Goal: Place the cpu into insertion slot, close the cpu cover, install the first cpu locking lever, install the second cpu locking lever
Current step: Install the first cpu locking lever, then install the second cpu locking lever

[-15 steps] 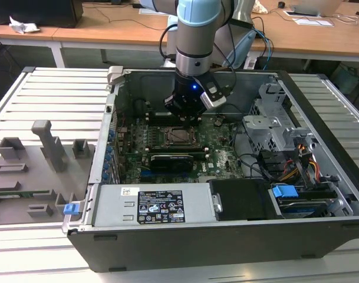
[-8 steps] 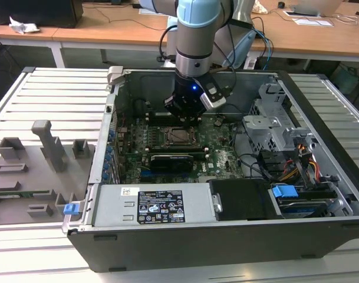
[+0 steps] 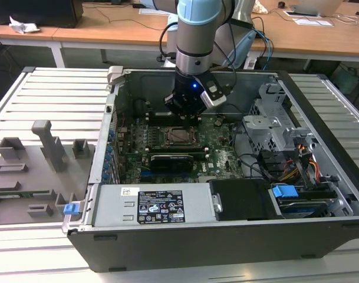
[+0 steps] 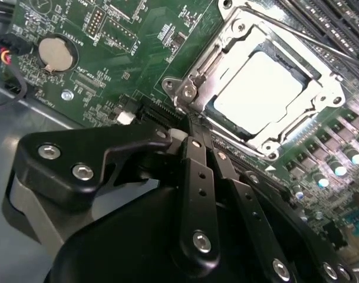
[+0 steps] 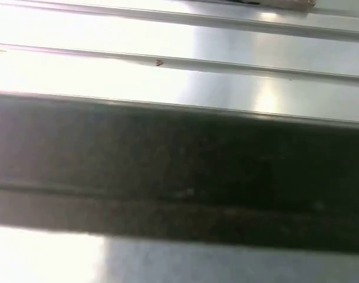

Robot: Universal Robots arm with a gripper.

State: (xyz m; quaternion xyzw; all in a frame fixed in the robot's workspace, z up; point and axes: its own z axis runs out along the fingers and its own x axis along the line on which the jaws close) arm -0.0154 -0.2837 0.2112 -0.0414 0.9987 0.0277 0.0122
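The cpu [image 4: 259,91] lies flat in the insertion slot [image 3: 180,136], its pale metal top showing through the window of the cpu cover [image 4: 250,32]. The silver cover frame is down over the chip. My gripper [image 4: 194,137] has its black fingers [image 4: 198,171] pressed together, their tips at the socket's edge by a corner bracket [image 4: 185,88]. A thin metal lever rod [image 4: 241,143] runs along that side of the socket, and another [image 4: 320,44] along the opposite side. In the exterior view my gripper [image 3: 184,115] hangs just above the socket inside the open computer case.
Green motherboard [image 4: 138,35] with a coin battery [image 4: 54,54] surrounds the socket. A black card [image 3: 176,160], the power supply [image 3: 158,206], drive cage [image 3: 273,127] and cables [image 3: 285,168] crowd the case. A grey fixture tray [image 3: 32,171] lies on the exterior view's left.
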